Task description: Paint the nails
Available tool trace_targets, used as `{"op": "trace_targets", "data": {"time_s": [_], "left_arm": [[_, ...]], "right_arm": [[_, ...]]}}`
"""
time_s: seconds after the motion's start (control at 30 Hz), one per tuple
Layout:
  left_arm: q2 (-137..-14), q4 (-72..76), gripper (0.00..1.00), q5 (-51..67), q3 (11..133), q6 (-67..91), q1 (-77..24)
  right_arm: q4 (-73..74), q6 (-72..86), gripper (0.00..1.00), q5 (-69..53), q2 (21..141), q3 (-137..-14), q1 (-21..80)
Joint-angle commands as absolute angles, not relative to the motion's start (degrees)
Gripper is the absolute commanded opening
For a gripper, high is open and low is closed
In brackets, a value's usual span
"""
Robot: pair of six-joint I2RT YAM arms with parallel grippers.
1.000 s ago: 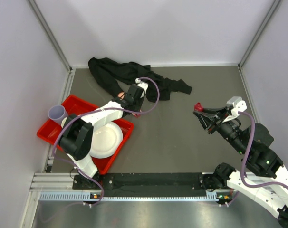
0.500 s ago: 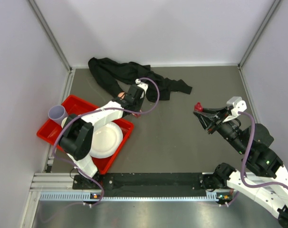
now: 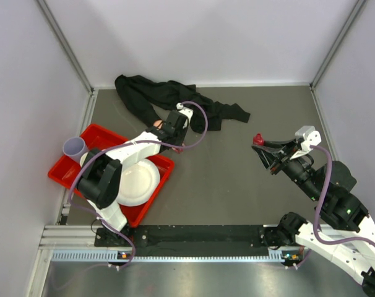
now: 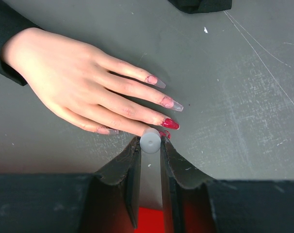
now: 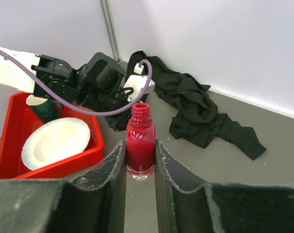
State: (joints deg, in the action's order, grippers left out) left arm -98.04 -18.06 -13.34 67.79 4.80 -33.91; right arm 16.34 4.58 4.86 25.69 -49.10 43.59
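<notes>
Left wrist view shows the mannequin hand (image 4: 74, 80) lying flat on the grey bench (image 4: 234, 97). It fills the upper left of the frame, fingers pointing right. Its nails (image 4: 170, 124) sit near centre frame: one is fully dark red, and the two above it are only smeared (the lowest is half hidden). The left tool (image 4: 150, 148) is clamped on a pale round cap (image 4: 150, 140) right against the lowest fingertip. Right wrist view has the right tool (image 5: 139, 158) closed around an uncapped red polish bottle (image 5: 139, 133), upright at centre frame. A red tray (image 5: 64, 165) lies at lower left and black cloth (image 5: 195, 109) at upper right.
</notes>
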Motion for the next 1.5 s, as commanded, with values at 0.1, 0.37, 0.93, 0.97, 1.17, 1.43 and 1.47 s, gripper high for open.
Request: {"op": "trace_targets", "data": {"time_s": [0.1,0.37,0.93,0.97,1.17,1.43,1.47], "left_arm": [[-99.4,-16.26,0.0,-13.71,68.82,5.01,-34.01],[-99.67,-16.44,0.0,-13.54,68.91,5.1,-34.1],[-98.97,-16.78,0.0,-11.43,69.52,5.71,-34.1],[-98.79,-16.87,0.0,-11.08,69.7,5.8,-34.19],[-97.47,-18.01,0.0,-10.02,70.14,6.5,-34.19],[-91.94,-20.21,0.0,-4.84,72.42,8.0,-34.1],[-91.32,-20.65,0.0,-3.96,72.86,8.35,-34.1]], "right_arm": [[15.03,4.92,0.0,4.57,25.93,-49.39,43.16],[15.03,4.92,0.0,4.66,25.84,-49.39,43.24],[14.94,4.92,0.0,4.39,26.1,-49.39,43.24],[14.94,4.92,0.0,4.48,26.1,-49.39,43.24],[14.85,5.01,0.0,4.39,26.1,-49.39,43.16],[14.77,5.1,0.0,4.22,26.45,-49.48,43.16],[14.77,5.1,0.0,4.22,26.46,-49.48,43.15]]}}
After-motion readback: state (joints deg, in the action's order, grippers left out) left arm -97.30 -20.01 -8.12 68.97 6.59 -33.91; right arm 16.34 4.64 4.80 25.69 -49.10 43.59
